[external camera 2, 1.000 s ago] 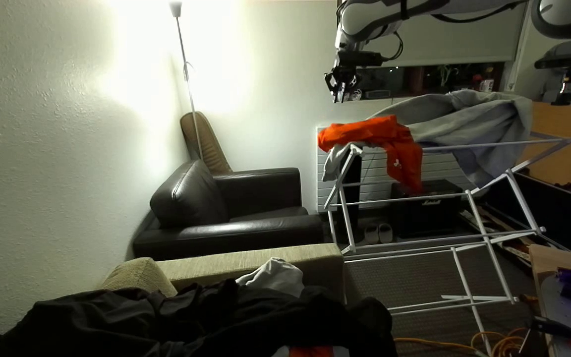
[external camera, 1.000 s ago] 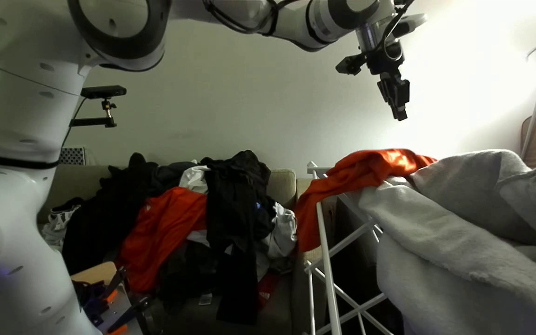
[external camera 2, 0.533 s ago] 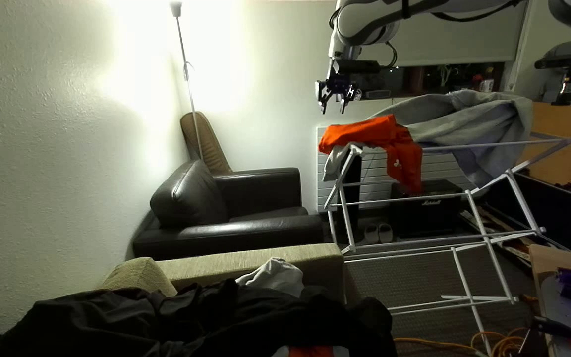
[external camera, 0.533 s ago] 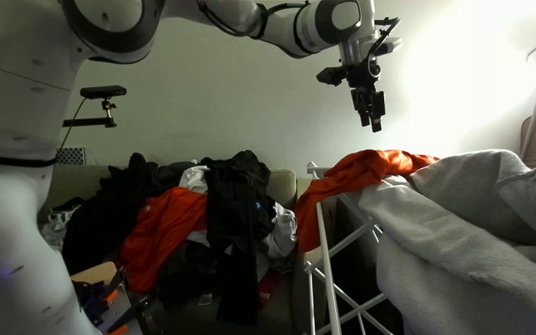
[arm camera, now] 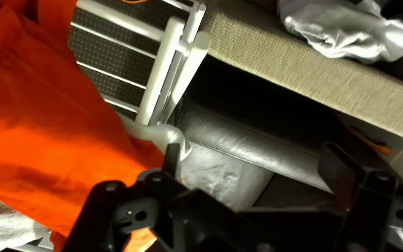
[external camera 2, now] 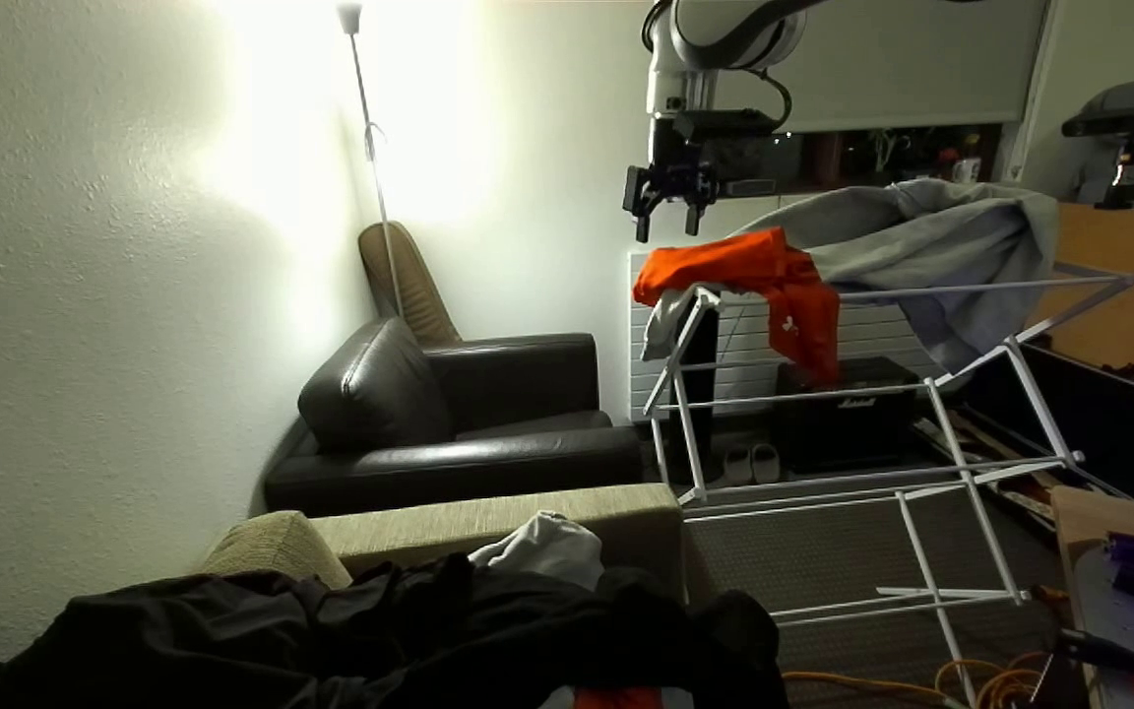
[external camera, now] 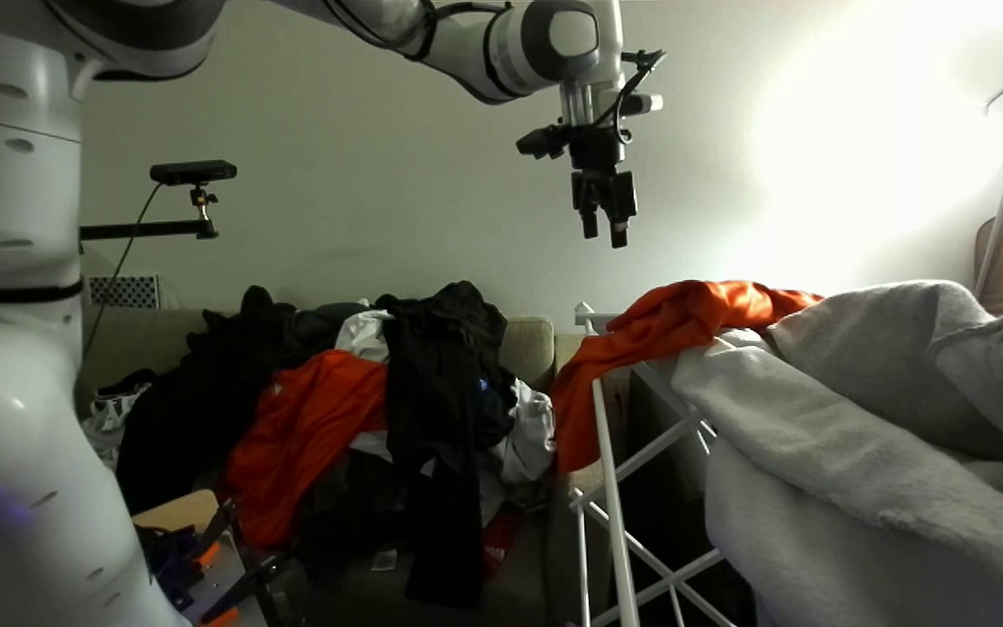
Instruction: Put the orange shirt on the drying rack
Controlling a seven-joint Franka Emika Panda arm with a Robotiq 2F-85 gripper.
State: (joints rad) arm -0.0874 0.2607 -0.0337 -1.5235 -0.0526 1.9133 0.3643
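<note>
An orange shirt (external camera: 684, 318) hangs over the end of the white drying rack (external camera 2: 961, 453) in both exterior views. Its bright cloth (arm camera: 40, 105) fills the left of the wrist view. A second orange garment (external camera: 310, 435) lies in the clothes heap on the sofa; which of the two the task names, I cannot tell. My gripper (external camera: 604, 237) is in the air, above and to the side of the rack's end, pointing down. In the wrist view its fingers (arm camera: 338, 171) stand wide apart, nothing held between them. It touches neither orange garment.
A grey fleecy cloth (external camera: 832, 435) covers much of the rack's top. Dark clothes (external camera: 445, 366) are heaped on the beige sofa, whose arm (arm camera: 292, 66) runs beside the rack. A black leather armchair (external camera 2: 469, 453) and a floor lamp (external camera 2: 370, 148) stand behind.
My gripper has swung from over the draped orange shirt towards the sofa's side, and its jaws have spread wide. The clothes have stayed practically still.
</note>
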